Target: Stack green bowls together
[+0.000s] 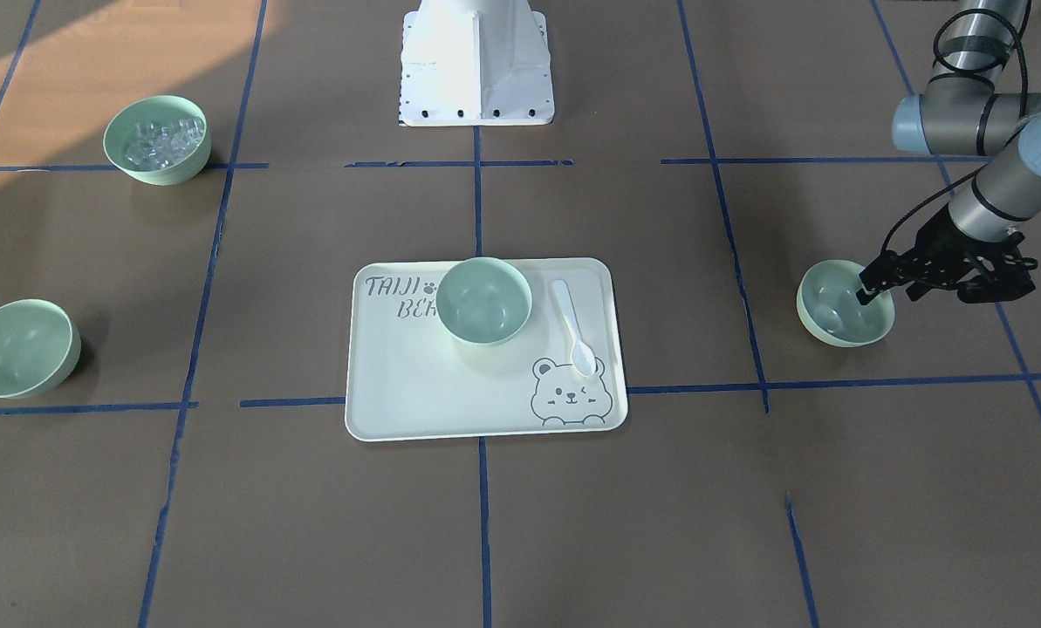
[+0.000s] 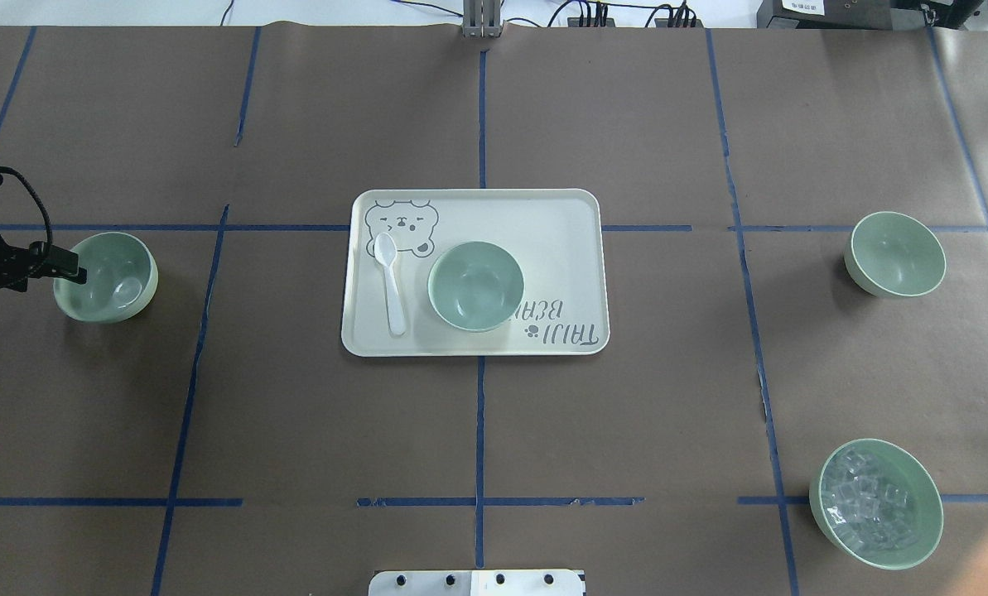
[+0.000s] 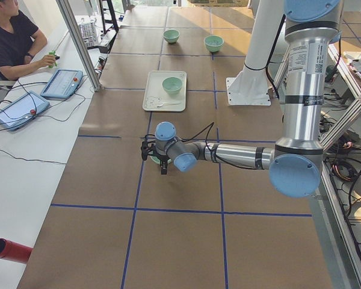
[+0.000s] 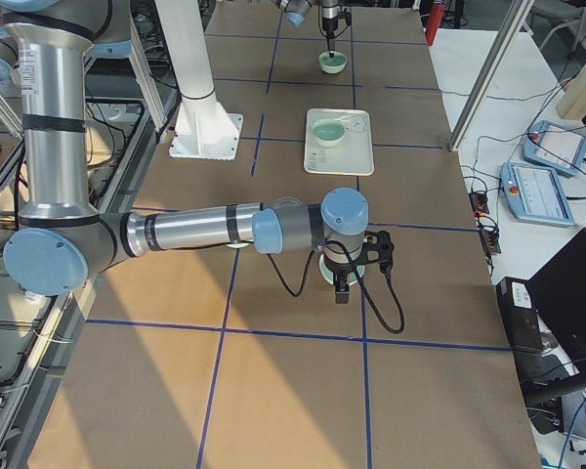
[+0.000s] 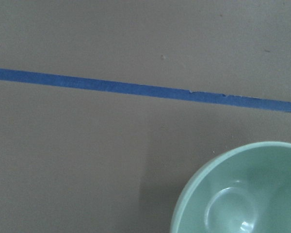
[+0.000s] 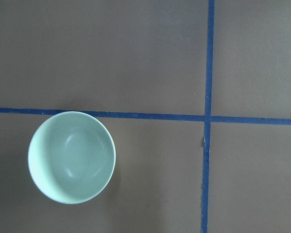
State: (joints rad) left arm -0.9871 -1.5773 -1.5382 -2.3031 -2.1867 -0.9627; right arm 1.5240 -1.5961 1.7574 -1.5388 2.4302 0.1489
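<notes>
We note left gripper (image 1: 871, 290) at outer rim of left bowl (image 1: 838, 312), fingertips seemingly over edge. It is still wide open, just starting to close. Right gripper (image 4: 340, 290) hangs above right bowl (image 2: 898, 253); shown only from side, so we cannot tell its state. Third bowl (image 2: 475, 285) upright on tray (image 2: 560, 223), just beside spoon (image 2: 390, 277). Ice bowl (image 2: 876, 505) well apart, at robot's right.

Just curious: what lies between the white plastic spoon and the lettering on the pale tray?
A small round mint-green plastic bowl, clearest in the overhead view.
</notes>
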